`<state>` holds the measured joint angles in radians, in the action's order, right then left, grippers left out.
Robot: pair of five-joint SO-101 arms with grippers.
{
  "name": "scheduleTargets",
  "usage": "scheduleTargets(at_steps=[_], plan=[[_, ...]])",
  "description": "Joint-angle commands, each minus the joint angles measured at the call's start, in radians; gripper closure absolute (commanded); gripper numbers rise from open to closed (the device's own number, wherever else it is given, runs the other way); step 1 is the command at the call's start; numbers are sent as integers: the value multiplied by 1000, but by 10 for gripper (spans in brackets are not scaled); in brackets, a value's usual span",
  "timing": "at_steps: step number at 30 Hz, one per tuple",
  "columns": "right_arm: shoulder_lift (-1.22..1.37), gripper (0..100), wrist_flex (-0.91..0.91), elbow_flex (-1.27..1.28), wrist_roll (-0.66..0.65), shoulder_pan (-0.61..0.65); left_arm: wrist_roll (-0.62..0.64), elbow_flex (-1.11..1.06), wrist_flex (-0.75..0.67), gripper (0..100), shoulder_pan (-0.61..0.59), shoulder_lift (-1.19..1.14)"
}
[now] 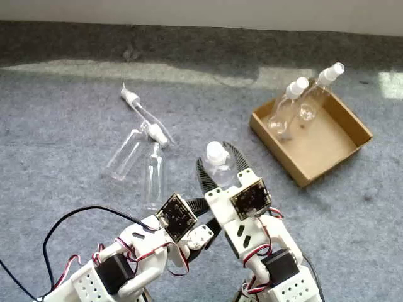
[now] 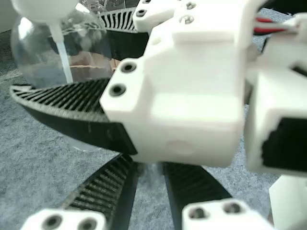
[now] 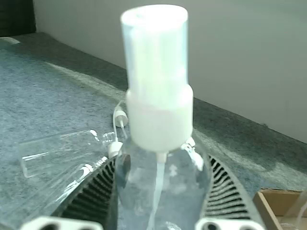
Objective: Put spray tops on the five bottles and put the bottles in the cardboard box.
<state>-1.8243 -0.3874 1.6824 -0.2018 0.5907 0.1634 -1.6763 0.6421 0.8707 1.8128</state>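
Right jaws clasp bottle [image 3: 162, 184] — upright, capped.

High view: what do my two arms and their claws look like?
Both are white plastic with black servo blocks. The right claw has curved, black, ribbed fingers. Each wrist carries a dark square camera board. Thin red, white and black wires run along the joints, and a thick black cable loops off the left arm.
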Motion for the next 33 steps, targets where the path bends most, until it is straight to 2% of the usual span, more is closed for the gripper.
scheduleTargets(at_steps=[1, 10, 15, 25, 33], plan=[[-15, 875, -2, 10, -3, 73, 6, -18, 2, 995, 13, 10], [-15, 875, -2, 1, -3, 77, 8, -18, 0, 995, -131, 8], [-15, 875, -2, -10, -2, 77, 8, -18, 0, 995, -137, 7], [-7, 875, -82, -271, -2, 76, 8, -18, 3, 995, -134, 8], [-4, 875, -79, -323, -3, 76, 8, -18, 2, 995, -130, 12]])
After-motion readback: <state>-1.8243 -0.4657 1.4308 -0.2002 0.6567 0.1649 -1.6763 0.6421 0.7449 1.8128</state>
